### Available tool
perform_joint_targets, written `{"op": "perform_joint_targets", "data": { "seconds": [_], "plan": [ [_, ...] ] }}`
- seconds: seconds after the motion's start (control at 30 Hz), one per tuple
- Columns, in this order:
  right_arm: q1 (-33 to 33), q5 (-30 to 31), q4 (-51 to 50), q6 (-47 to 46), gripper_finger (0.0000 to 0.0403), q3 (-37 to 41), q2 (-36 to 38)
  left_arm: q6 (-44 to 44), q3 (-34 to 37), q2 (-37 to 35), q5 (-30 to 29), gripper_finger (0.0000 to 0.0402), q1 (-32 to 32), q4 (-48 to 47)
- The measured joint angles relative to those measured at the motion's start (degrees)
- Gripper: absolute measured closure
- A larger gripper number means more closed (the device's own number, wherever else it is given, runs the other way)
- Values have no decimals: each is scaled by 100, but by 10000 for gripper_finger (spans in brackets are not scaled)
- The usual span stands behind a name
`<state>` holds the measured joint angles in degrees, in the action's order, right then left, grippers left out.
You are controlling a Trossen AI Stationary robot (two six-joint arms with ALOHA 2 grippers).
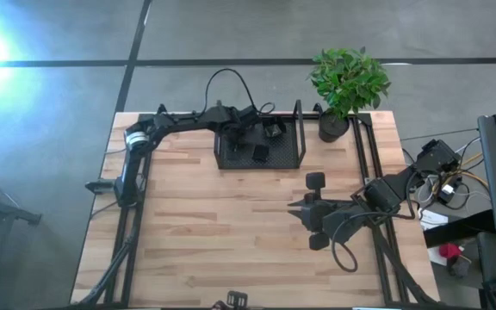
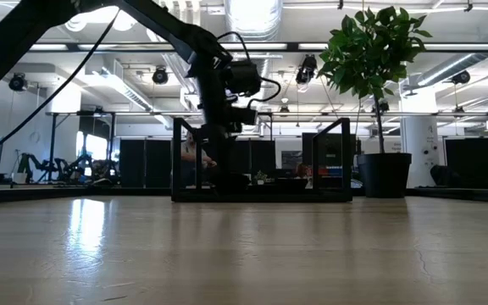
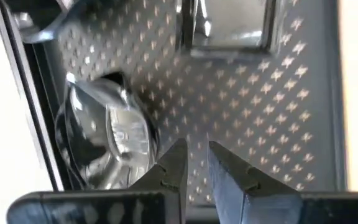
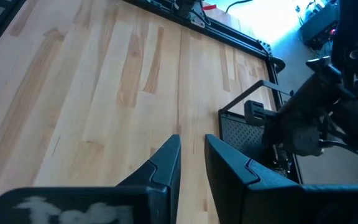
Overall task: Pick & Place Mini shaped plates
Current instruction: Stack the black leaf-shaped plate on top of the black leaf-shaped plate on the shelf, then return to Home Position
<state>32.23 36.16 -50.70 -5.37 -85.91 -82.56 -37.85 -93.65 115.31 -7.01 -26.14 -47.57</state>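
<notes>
High view: left gripper (image 1: 250,138) over mesh tray (image 1: 293,160) at table's 12 o'clock. Right gripper (image 1: 295,209) waits at 3 o'clock, over bare wood.

Left wrist view: fingers (image 3: 174,163) slightly apart, hold nothing; rounded mini plate (image 3: 104,138) just beside them, square mini plate (image 3: 229,25) further.

Right wrist view: narrow gap between fingers (image 4: 166,160), nothing held.

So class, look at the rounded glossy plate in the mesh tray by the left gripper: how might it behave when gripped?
The rounded plate shines like glaze, so probably slippery and rigid. Its curved rim may rock or slide on the mesh tray. It looks small, so likely light.
</notes>
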Motion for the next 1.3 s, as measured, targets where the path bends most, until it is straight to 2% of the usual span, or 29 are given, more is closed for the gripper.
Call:
{"op": "perform_joint_targets", "data": {
  "seconds": [0.23, 0.47, 0.73, 1.03, 1.17, 1.3],
  "plan": [
    [0, 0, 1, -50, 335, -2, 52, 30, 253, 7, -804, 344, -142, 213],
    [0, 0, 9, -67, 335, -2, 81, -64, 594, 7, -996, 344, -267, 1076],
    [0, 0, 11, -68, 335, -2, 81, -398, 626, -11, -1924, 344, -268, 1073],
    [0, 0, 11, -65, 335, -2, 81, -462, 604, -104, -1945, 344, -279, 1309],
    [0, 0, 5, -67, 335, -2, 95, -196, 604, -533, -1896, 346, -146, 1252],
    [0, 0, -4, -65, 337, -2, 212, 159, 605, -1159, -1568, 364, 166, 1224]
  ]
}}
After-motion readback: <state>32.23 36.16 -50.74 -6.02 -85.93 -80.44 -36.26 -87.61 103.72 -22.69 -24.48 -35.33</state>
